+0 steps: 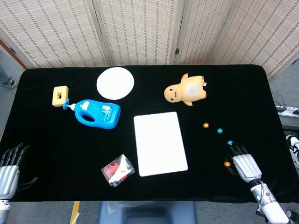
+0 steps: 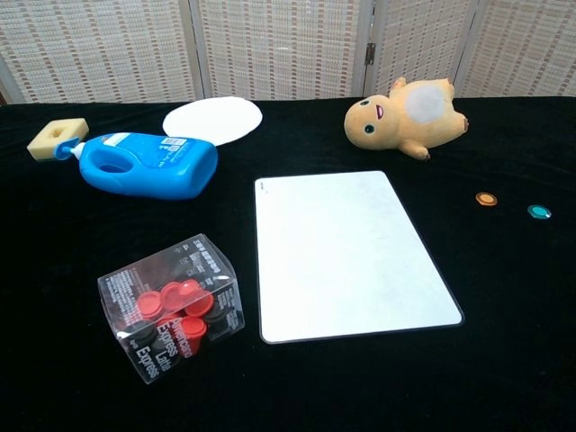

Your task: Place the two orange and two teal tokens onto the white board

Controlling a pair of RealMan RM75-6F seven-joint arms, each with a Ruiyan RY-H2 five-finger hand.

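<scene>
The white board point(image 1: 160, 143) lies flat at the table's middle, with nothing on it. To its right, four small tokens sit on the black cloth: an orange one point(image 1: 206, 125), a teal one point(image 1: 220, 131), a second teal one point(image 1: 230, 143) and a second orange one point(image 1: 227, 164). My right hand point(image 1: 245, 166) lies palm down at the front right, fingers stretched toward the nearer teal token. The nearer orange token is just beside its left edge. The hand holds that token. My left hand point(image 1: 9, 168) hovers at the front left corner, fingers apart and empty. The chest view shows the board point(image 2: 346, 252), one orange token point(image 2: 486, 199) and one teal token point(image 2: 538, 211), but neither hand.
A yellow plush toy point(image 1: 186, 91) lies behind the board. A blue bottle point(image 1: 96, 113), a beige sponge block point(image 1: 60, 95) and a white round plate point(image 1: 115, 82) are at the back left. A clear box of red caps point(image 1: 118, 170) sits front left of the board.
</scene>
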